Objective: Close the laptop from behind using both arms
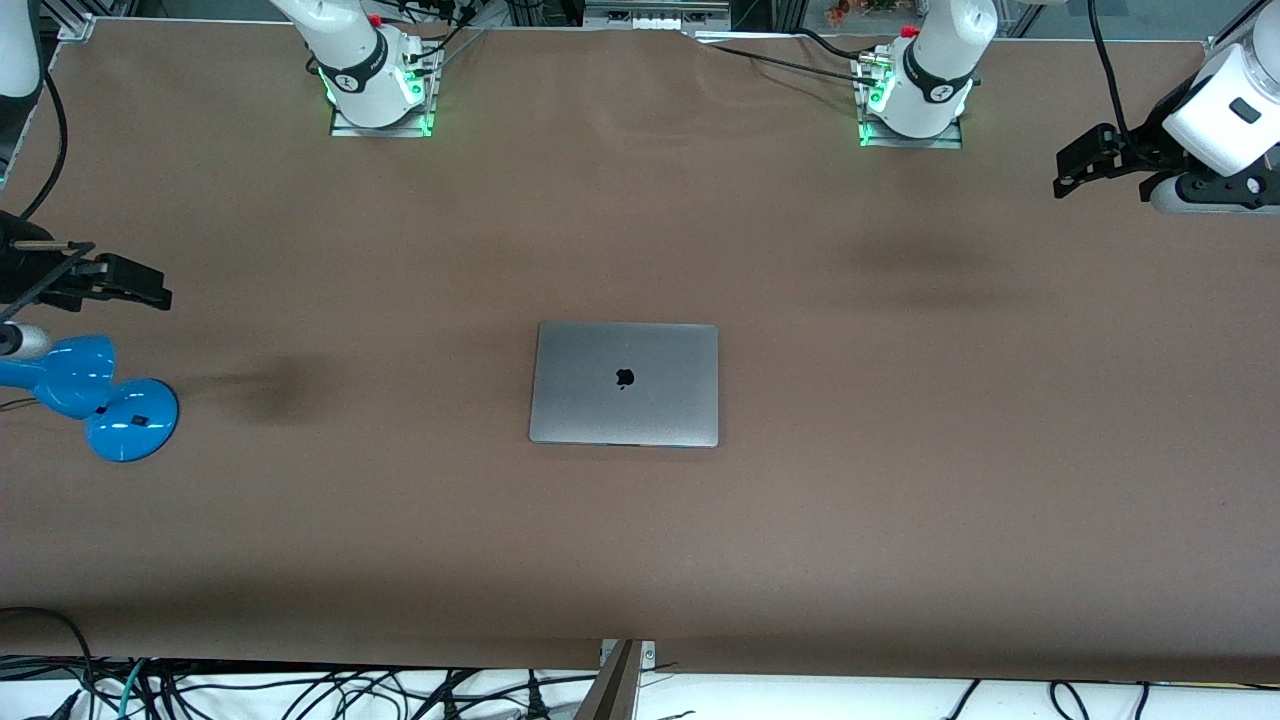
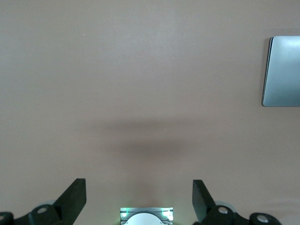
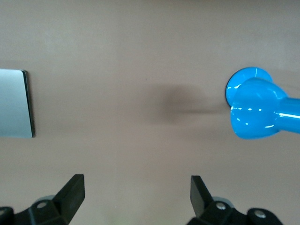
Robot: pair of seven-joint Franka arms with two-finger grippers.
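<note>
With the lid already down, closing looks done and nothing seems left but standing clear.
Laptop: laptop (image 1: pixel 624 384) lying shut and flat at mid-table on the brown table (image 1: pixel 900 500), logo up, no keyboard or screen showing.
Left gripper: left gripper (image 1: pixel 1085 160) up over the left arm's end of the table, well apart from the laptop; fingers (image 2: pixel 75 199) spread wide, holding nothing.
Right gripper: right gripper (image 1: pixel 125 282) over the right arm's end, above the blue lamp (image 1: pixel 95 395); fingers (image 3: pixel 75 192) wide apart, empty.
Wrist views: only one edge of the grey lid in each, bare cloth under both grippers.
Progress: judged complete; both arms still moving slowly.
</note>
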